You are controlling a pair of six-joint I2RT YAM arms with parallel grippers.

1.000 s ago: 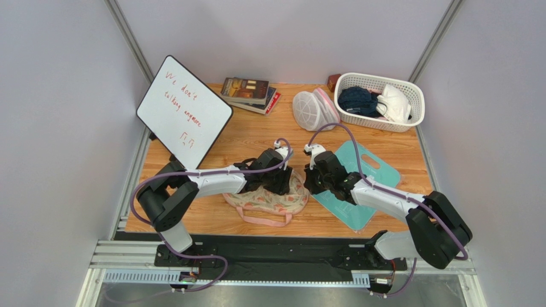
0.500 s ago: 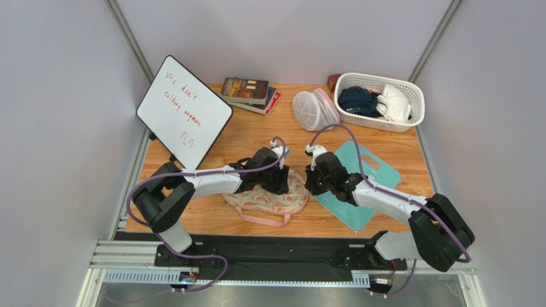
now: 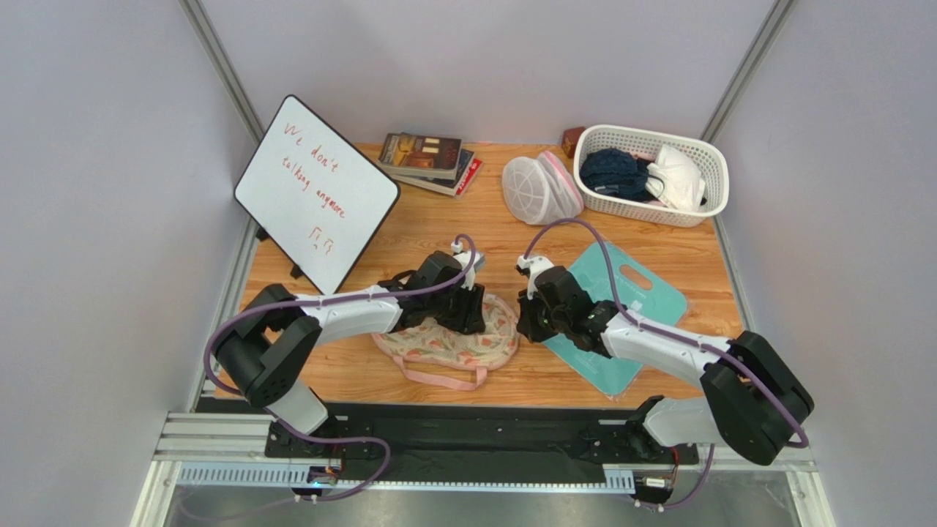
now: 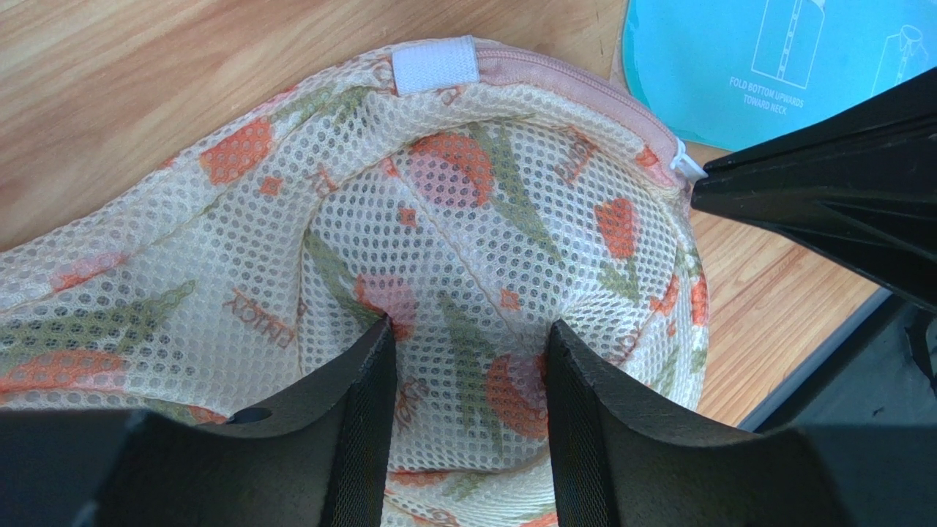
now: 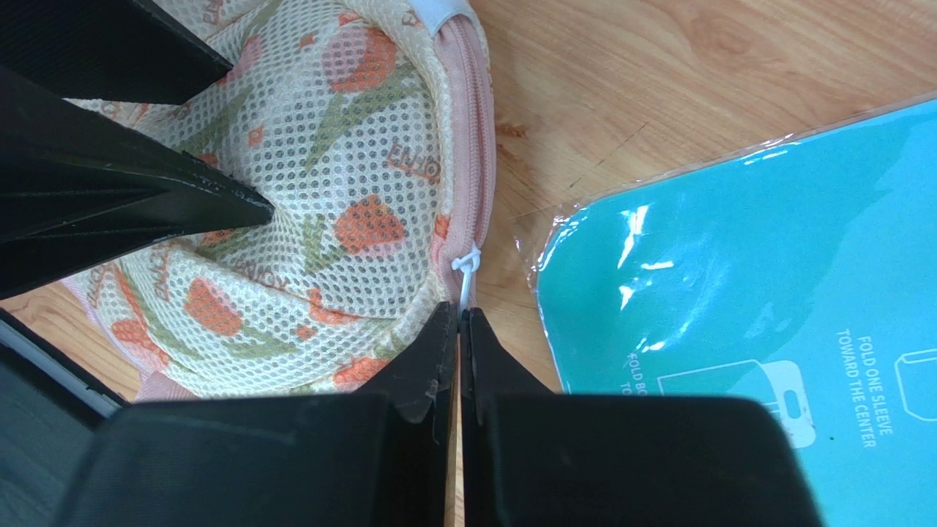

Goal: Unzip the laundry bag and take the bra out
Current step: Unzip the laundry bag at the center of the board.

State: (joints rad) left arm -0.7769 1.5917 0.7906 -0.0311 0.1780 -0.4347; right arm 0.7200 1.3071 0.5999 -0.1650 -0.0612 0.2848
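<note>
The job has only just begun. The laundry bag [image 3: 445, 343] lies on the wooden table [image 3: 440, 220], near the front and in the middle, between the two claws. Its pink zipper [image 5: 467, 132] looks open along the part that shows above the little white zipper pull [image 5: 470, 264]. Below the pull the edge is hidden, so I cannot tell how much is left to open. No bra shows anywhere outside the bag. I think the rest of the unzipping is left to do, and after that the bra has to come out.

The left arm reaches out from its base and bends to the right, with its wrist tipped down onto the bag. The left gripper [image 4: 467, 346] has its two fingers partly apart, and a lump of the netted cloth is squeezed up between them. It looks like it is holding the bag in place.

The right arm stretches to the left over a teal folding board [image 3: 632, 302] and ends at the right edge of the bag. The right gripper [image 5: 459, 318] is closed tight, and its tips pinch the white pull. The two claws are close together but not touching.
</note>
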